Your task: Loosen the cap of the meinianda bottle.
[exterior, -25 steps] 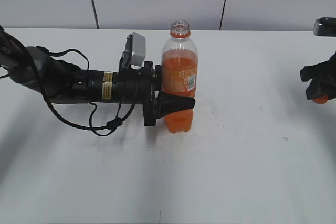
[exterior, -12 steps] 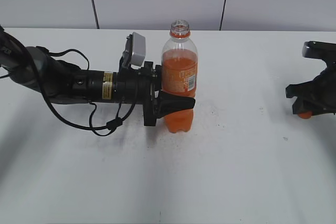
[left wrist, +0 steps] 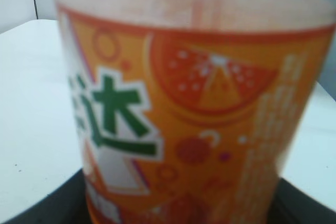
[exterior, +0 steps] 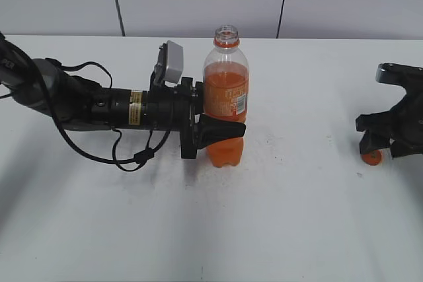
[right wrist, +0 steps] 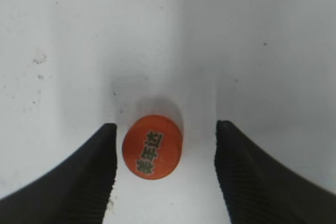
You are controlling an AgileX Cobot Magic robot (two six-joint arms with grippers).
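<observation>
The meinianda bottle (exterior: 226,100) stands upright on the white table, its mouth open with no cap on it. My left gripper (exterior: 221,130) is shut on the bottle's lower body from the left. In the left wrist view the bottle's orange label (left wrist: 189,114) fills the frame. The small orange cap (exterior: 373,157) lies on the table at the far right. In the right wrist view the cap (right wrist: 152,153) lies top up between the fingers of my right gripper (right wrist: 166,127). That gripper is open, and neither finger touches the cap, which lies nearer the left one.
The white table (exterior: 284,229) runs to a grey panelled wall at the back. My left arm and its cables (exterior: 99,110) lie low across the left side of the table. The right gripper (exterior: 390,130) sits near the right edge of the exterior view.
My right gripper has moved left and down to the table with the cap. The cap now lies on the table between open fingers. The left gripper and bottle have not moved.
</observation>
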